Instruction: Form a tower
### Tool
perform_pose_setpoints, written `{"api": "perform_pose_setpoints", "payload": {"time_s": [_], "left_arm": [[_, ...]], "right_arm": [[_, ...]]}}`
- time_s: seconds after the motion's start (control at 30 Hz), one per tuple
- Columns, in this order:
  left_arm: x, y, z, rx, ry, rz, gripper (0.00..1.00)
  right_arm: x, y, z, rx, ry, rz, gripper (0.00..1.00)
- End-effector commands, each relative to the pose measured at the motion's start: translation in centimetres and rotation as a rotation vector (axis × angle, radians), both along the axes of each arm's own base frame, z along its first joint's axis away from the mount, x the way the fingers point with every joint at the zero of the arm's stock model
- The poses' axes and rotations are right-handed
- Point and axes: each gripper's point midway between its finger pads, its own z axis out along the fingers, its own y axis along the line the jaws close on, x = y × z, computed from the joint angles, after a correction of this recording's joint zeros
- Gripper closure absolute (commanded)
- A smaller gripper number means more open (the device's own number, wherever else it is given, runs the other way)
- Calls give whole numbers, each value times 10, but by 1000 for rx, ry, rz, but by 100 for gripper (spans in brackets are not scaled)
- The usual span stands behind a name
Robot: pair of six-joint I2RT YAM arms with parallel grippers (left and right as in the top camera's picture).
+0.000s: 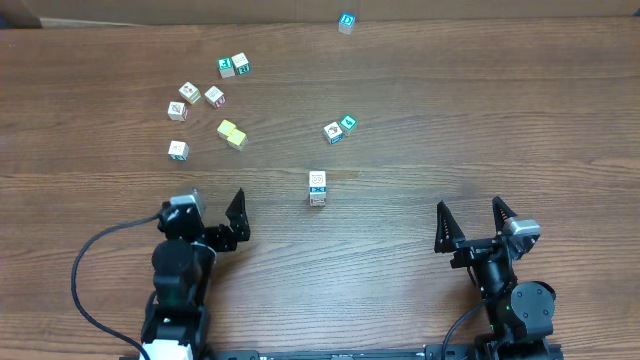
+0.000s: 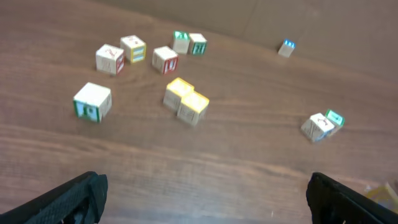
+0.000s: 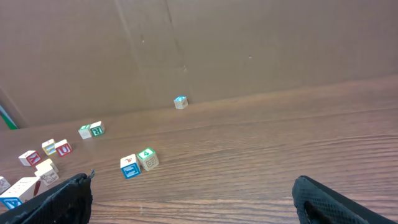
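The overhead camera looks straight down from well above on the whole table (image 1: 480, 110), both arms at the lower edge of its frame; the left wrist camera sits low and near the wood, facing forward and downward, away from the robot; the right wrist camera is tilted higher, taking in the cardboard wall (image 3: 249, 43) behind; all three views share the lone blue-topped cube (image 1: 346, 22) (image 2: 286, 48) (image 3: 180, 102) and the blue-and-green pair (image 1: 340, 128) (image 2: 323, 124) (image 3: 139, 163); the two yellow cubes (image 1: 232, 133) (image 2: 186, 101) show plainly overhead and from the left wrist.
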Motion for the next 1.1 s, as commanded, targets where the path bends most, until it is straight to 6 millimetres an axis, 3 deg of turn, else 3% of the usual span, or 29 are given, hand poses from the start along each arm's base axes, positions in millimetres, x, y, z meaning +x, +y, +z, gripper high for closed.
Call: {"api": "perform_pose_setpoints", "payload": {"time_s": [0.0, 0.17, 0.5, 0.73, 1.07], "left_arm": [[-4, 2, -4, -9, -10, 15, 0], [-10, 5, -3, -3, -19, 25, 1], [-28, 14, 19, 20, -94, 62, 0], [-39, 15, 18, 80, -95, 51, 0], [-43, 15, 52, 80, -245, 51, 1]], "right_arm": [[0, -1, -1, 6, -6, -2, 0], [0, -1, -1, 6, -6, -2, 0], [0, -1, -1, 6, -6, -2, 0], [0, -1, -1, 6, -6, -2, 0], [0, -1, -1, 6, -6, -2, 0]]}}
